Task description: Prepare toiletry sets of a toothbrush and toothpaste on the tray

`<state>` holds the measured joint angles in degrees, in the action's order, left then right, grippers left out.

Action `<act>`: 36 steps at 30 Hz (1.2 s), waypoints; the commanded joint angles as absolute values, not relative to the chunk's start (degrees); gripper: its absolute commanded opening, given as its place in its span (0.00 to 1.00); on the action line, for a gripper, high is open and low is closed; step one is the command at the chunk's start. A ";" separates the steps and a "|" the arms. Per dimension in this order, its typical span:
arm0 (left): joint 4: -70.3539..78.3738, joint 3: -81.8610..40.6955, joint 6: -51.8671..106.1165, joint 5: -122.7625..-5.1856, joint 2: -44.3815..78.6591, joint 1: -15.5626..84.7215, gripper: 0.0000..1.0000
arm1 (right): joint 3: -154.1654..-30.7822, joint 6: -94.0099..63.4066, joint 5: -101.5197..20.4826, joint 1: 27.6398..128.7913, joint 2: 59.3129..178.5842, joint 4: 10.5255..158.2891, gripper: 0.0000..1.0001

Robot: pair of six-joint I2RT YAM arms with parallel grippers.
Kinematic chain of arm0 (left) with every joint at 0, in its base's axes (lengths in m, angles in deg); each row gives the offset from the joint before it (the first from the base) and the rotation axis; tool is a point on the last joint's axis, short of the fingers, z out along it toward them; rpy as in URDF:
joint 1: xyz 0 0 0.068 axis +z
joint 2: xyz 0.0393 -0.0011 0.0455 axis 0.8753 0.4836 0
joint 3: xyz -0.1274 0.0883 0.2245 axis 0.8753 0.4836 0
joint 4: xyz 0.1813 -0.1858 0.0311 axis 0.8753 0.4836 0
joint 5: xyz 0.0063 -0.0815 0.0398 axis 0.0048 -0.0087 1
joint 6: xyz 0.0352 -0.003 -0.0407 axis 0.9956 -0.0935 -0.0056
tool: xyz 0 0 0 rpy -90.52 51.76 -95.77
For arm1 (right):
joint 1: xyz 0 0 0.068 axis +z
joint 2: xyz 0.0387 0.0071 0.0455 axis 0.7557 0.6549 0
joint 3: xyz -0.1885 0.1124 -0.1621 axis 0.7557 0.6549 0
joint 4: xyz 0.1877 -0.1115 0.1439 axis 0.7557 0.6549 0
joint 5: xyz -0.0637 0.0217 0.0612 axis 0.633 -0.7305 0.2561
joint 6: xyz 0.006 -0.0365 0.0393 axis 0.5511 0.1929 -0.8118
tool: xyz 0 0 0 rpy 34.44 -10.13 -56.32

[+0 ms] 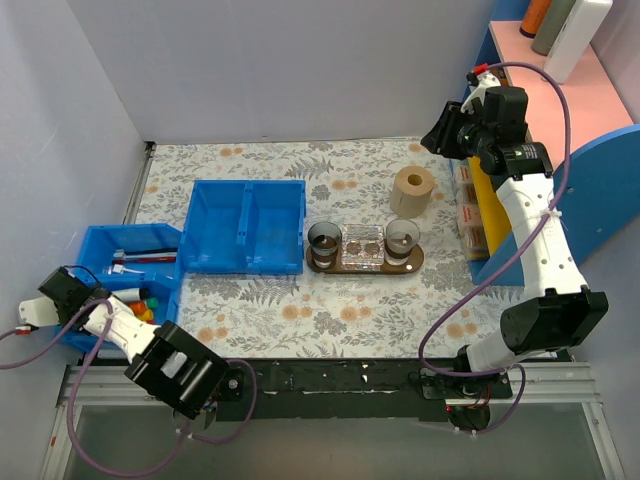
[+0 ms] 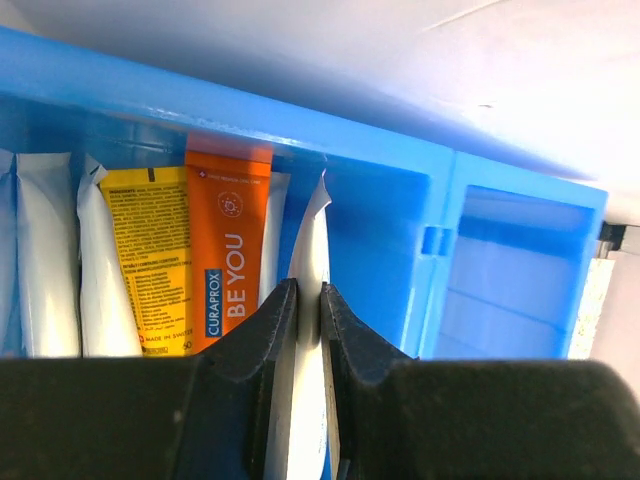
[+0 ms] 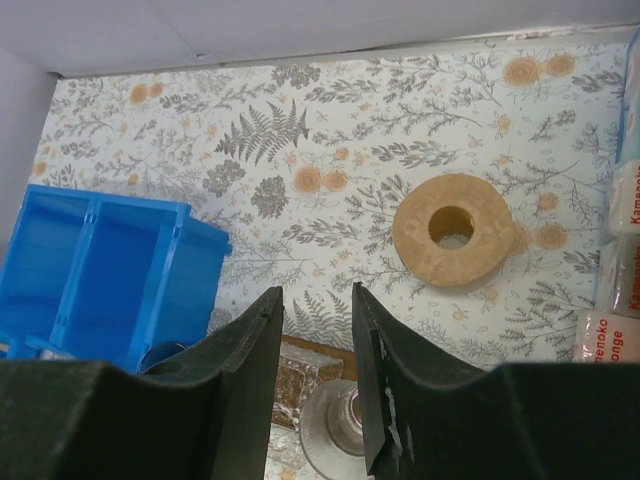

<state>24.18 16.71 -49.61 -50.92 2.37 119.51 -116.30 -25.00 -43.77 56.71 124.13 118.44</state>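
Note:
My left gripper [image 2: 305, 290] reaches into the small blue bin [image 1: 95, 240] at the near left and is shut on the thin white edge of a flat tube [image 2: 318, 215] standing there. Beside it stand an orange tube and a yellow printed tube [image 2: 145, 255]; I cannot tell if the yellow one is the small toothpaste. Toothbrush-like sticks [image 1: 140, 258] lie in the bin's back part. The dark brown tray [image 1: 415, 262] holds two dark cups [image 1: 324, 240] and a clear block [image 1: 362, 247]. My right gripper [image 3: 315, 295] is mostly shut and empty, high above the tray's far side.
A larger blue two-compartment bin [image 1: 245, 225] stands left of the tray. A tan roll [image 1: 412, 190] stands behind the tray and also shows in the right wrist view [image 3: 455, 228]. Small boxes [image 1: 468, 215] and a blue-and-pink shelf [image 1: 590, 100] line the right edge.

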 commanded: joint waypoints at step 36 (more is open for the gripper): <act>33.45 -18.53 -30.11 -84.09 -3.61 106.17 0.00 | -120.72 -24.75 -54.75 56.82 123.91 113.08 0.41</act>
<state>38.69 -13.56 -33.72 -71.53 -6.32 108.17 -115.40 -25.00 -50.85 56.71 123.84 115.47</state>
